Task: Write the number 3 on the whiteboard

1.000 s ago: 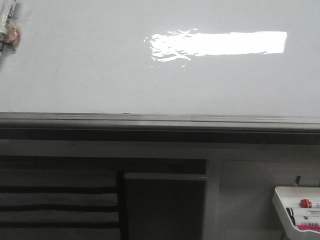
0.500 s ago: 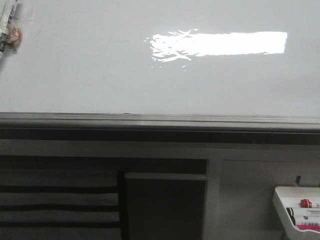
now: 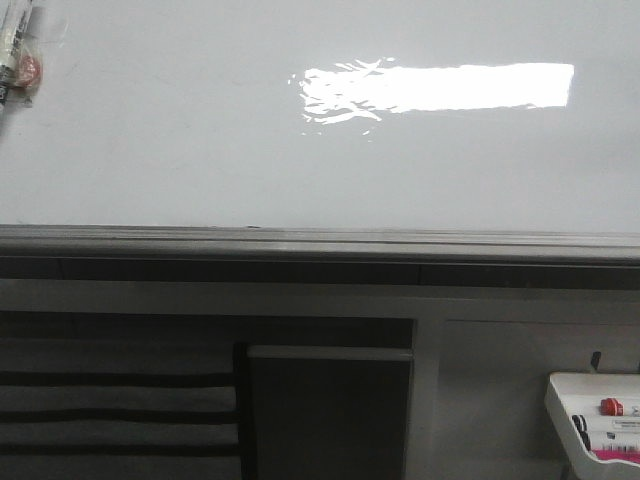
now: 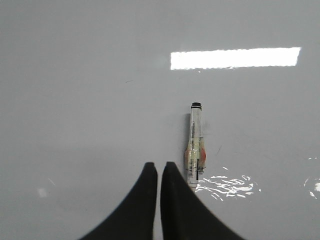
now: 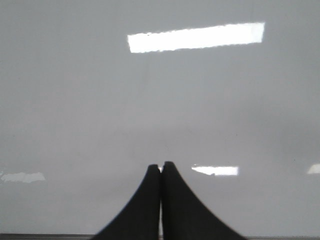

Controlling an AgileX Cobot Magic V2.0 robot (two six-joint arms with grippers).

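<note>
The whiteboard [image 3: 200, 150] fills the upper front view, glossy white with a bright light reflection [image 3: 440, 87]. No drawn number 3 shows on it in any view. A marker [image 3: 22, 68] lies on the board at the far left edge. In the left wrist view the marker [image 4: 195, 145] lies flat beside my left gripper [image 4: 159, 166], close to its right-hand finger and not held. That gripper's jaws are almost together with nothing between them. My right gripper [image 5: 161, 166] is shut and empty over bare board [image 5: 75, 100]. Neither gripper shows in the front view.
A grey metal rail [image 3: 320, 240] runs along the board's near edge. A small white tray [image 3: 560, 395] with markers [image 3: 615, 407] stands at the lower right. Dark shelving [image 3: 120, 410] sits below the rail.
The marker at the front view's far left edge has shifted slightly to the left. Nothing else has visibly changed.
</note>
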